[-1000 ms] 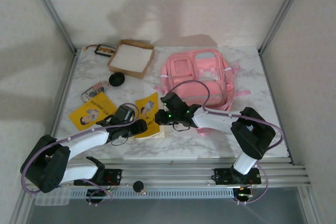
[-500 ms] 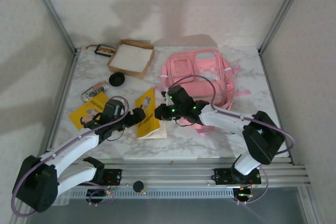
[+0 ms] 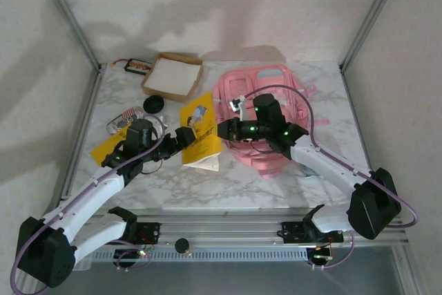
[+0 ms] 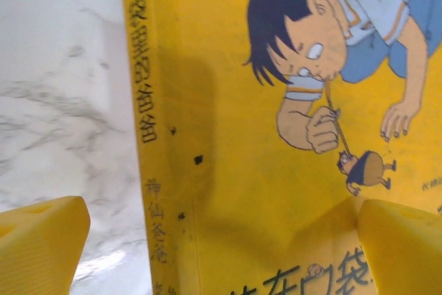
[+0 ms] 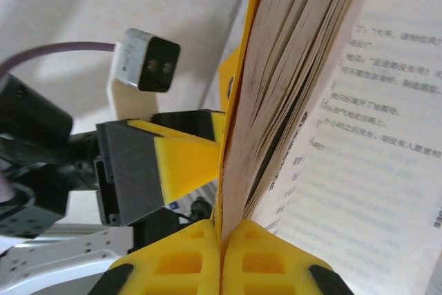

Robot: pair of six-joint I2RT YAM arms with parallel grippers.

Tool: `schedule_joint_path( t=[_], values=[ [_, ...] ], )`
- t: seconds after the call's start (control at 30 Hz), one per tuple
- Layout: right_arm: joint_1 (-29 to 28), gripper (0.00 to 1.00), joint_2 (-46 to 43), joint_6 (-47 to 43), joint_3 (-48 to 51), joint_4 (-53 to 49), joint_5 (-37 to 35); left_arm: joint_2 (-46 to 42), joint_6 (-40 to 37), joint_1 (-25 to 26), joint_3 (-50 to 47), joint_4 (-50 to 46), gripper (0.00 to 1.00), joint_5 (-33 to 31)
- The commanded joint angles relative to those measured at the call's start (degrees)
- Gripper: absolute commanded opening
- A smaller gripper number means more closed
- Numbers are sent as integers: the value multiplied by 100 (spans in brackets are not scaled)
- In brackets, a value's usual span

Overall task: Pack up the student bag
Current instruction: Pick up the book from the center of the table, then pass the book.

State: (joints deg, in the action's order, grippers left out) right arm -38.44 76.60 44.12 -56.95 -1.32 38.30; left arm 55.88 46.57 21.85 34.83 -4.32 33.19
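The student bag (image 3: pixel 228 92) lies flat at the back right of the marble table, pink with pale panels. My right gripper (image 3: pixel 222 130) (image 5: pixel 222 237) reaches over the bag's left edge and is shut on the edge of a yellow picture book (image 3: pixel 200 126) (image 5: pixel 290 88). The book is lifted off the table and tilted, its pages fanning open. My left gripper (image 3: pixel 185 137) (image 4: pixel 221 250) is open just left of the book. Its yellow fingers (image 4: pixel 41 240) stand wide apart in front of the cover (image 4: pixel 262 191), not touching it.
A second yellow book (image 3: pixel 109 151) lies under my left arm. At the back left are a brown cardboard box (image 3: pixel 173 76), a black round object (image 3: pixel 153 105), a striped pouch (image 3: pixel 123 119) and a small dark case (image 3: pixel 137 67). The table's front edge (image 3: pixel 235 191) is bare.
The left gripper has opened wider. The right gripper has lifted the book off the table.
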Motion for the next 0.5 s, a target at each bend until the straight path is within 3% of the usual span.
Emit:
schedule_joint_path(
  t=[0.0,0.07,0.13,0.2,0.47],
  values=[
    [179,0,-267,274,30,879,691,-25,545,269,6,1156,95,647],
    [229,0,-241,353,131,997,791,13,654,439,61,1403,89,684],
    [292,0,-207,192,93,750,808,30,675,516,119,1414,77,654],
    [403,0,-236,-32,71,429,705,16,659,557,147,1433,71,665],
    [676,0,-120,-579,-15,-219,680,-30,727,617,169,1576,33,645]
  ],
)
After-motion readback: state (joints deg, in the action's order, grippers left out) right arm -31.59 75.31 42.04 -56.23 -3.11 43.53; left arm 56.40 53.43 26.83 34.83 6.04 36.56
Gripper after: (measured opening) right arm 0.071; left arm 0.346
